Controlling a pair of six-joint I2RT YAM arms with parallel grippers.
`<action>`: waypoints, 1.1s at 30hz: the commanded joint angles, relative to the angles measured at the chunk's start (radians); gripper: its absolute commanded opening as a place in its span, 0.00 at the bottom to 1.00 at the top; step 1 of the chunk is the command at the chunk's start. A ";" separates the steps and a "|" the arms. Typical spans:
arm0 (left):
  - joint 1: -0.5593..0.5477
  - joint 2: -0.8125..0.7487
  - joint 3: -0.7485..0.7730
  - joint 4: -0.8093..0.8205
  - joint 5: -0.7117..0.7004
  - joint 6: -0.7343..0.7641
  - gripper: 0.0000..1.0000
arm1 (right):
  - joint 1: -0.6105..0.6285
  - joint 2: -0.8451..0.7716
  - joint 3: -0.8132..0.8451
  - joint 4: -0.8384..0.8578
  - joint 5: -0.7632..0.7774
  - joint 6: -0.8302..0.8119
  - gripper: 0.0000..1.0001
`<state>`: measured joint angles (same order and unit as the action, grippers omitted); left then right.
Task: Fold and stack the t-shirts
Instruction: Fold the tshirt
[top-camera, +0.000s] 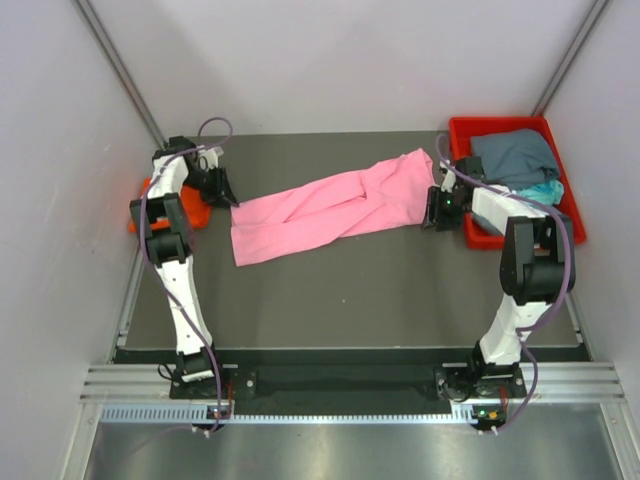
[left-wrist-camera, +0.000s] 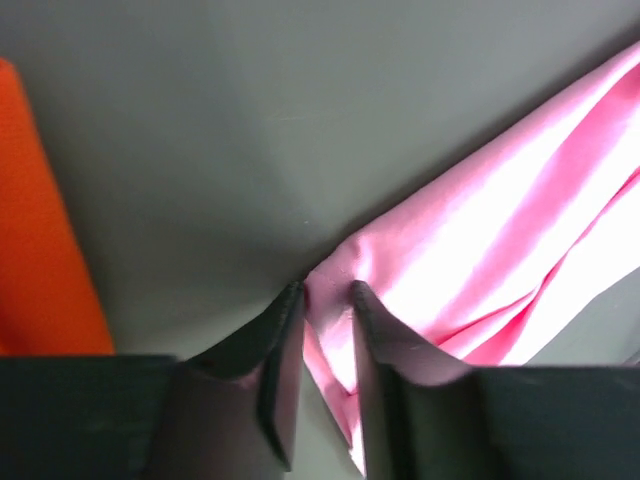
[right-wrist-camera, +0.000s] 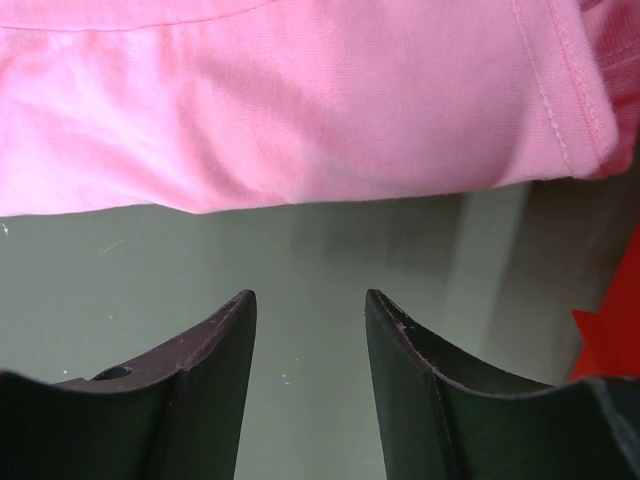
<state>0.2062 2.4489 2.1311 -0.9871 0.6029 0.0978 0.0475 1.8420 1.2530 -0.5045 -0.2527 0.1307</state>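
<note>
A light pink t-shirt (top-camera: 330, 205) lies stretched in a crumpled band across the middle of the dark table. My left gripper (top-camera: 222, 190) is at its left end, and in the left wrist view (left-wrist-camera: 326, 292) the jaws are closing on a corner of the pink cloth (left-wrist-camera: 480, 230). My right gripper (top-camera: 432, 212) is open and empty just off the shirt's right end; the pink hem (right-wrist-camera: 300, 110) lies ahead of its fingertips (right-wrist-camera: 308, 298). An orange t-shirt (top-camera: 165, 205) lies at the left edge behind my left arm. Grey-blue (top-camera: 515, 155) and teal (top-camera: 540, 190) shirts sit in the tray.
The red plastic tray (top-camera: 470, 128) stands at the back right, right beside my right arm. White walls close in on the left, right and back. The table's bare dark surface (top-camera: 350, 290) stretches in front of the pink shirt.
</note>
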 joint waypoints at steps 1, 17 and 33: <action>-0.013 0.007 0.029 0.015 0.055 0.000 0.29 | -0.009 0.000 0.046 0.026 0.023 -0.017 0.48; -0.005 -0.010 0.033 0.005 0.001 0.006 0.00 | -0.074 0.059 0.069 0.066 -0.042 0.199 0.53; -0.001 -0.083 -0.028 -0.019 -0.029 0.029 0.00 | -0.055 0.188 0.198 0.093 0.009 0.242 0.29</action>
<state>0.1959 2.4481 2.1178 -0.9894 0.5846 0.1047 -0.0078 2.0201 1.4036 -0.4126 -0.3004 0.3744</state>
